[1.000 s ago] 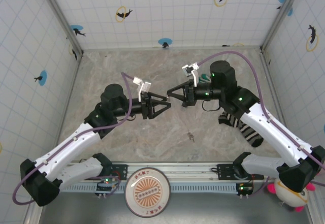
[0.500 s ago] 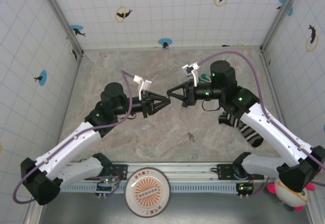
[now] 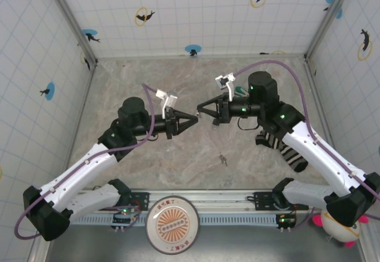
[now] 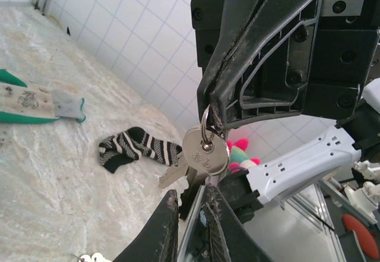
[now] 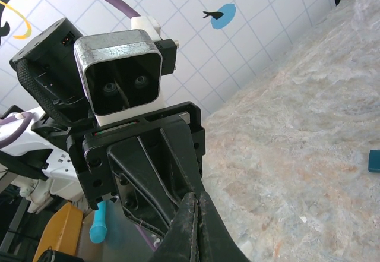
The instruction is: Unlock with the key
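Both grippers meet in mid-air over the middle of the table. My right gripper [image 3: 199, 109] is shut on a small key ring [image 4: 205, 119], which hangs from its fingertips [image 4: 215, 109]. Two silvery keys dangle from the ring: one has a round head [image 4: 205, 149], and the other's blade [image 4: 171, 179] sticks out to the left. My left gripper [image 3: 194, 117] comes in level from the left. Its fingers [image 4: 167, 205] stand nearly together, with the round-headed key's dark blade [image 4: 189, 187] edge-on between them. In the right wrist view the right fingertips [image 5: 191, 205] press together against the left gripper [image 5: 148, 173].
A striped black-and-white sock [image 3: 285, 149] lies under the right arm. A green-and-white glove [image 4: 35, 101] lies at the back. A small dark object [image 3: 223, 160] sits on the marble floor near the front. A teal block [image 5: 374, 160] lies off to one side. White tiled walls surround the table.
The left gripper's jaws have gone from wide open to nearly together around the hanging key's blade. The right gripper has held its place with the ring.
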### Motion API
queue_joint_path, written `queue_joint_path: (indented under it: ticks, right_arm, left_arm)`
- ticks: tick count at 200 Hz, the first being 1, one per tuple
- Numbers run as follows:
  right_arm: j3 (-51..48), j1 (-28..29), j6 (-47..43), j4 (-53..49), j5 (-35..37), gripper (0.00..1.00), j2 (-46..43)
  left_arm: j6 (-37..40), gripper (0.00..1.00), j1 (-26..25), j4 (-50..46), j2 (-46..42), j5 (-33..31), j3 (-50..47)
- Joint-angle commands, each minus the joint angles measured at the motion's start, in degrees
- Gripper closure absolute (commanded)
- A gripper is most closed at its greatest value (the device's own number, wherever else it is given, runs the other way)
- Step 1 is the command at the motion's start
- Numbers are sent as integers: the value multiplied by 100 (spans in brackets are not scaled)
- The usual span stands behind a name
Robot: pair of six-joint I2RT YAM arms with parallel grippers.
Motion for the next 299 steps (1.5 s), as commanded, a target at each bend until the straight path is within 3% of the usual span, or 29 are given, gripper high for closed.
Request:
queue_joint_path:
  ticks: [1,53,62,72,79,112,140,166,194,253,278,299]
  right_arm:
    - [-141,-53,26,231,-92,100,-193]
    - [-206,-58,124,372,-111,100,-218]
    - [-203,-58,133,374,-110,100,-229]
    - [-216,-53,152,389,-110,100,-226]
    - [-221,-46,166,389,-112,100,-229]
    - [-221,11,197,389,-137,100,-226]
    - [-257,65,215,389,-137,100,-222]
    - [-292,83,272,642,-146,100,-237]
    - [-296,80,267,649,-137,100,-245]
    - [-265,29,174,495,-130,100,-245]
    - [-248,31,181,511,-144,100,-217]
    - [-241,28,197,545,-154,100,-228]
  left_arm:
    - [120,88,-38,-142,-119,-68,34]
    - [124,97,-38,-76,-89,-134,59]
    - [112,89,-38,-57,-80,-134,75]
    - [84,65,-38,-29,-73,-166,96]
    - [63,57,-38,17,-73,-160,85]
    - [-97,40,-47,440,-6,52,110]
    - [-120,37,-122,553,202,217,291]
    - [-98,39,-263,597,370,291,424]
    - [-100,51,-284,578,379,231,401]
    - [131,51,-284,-78,-30,-247,409]
    - [141,64,-284,-107,-21,-204,417]
    - [147,69,-284,-99,53,-148,422]
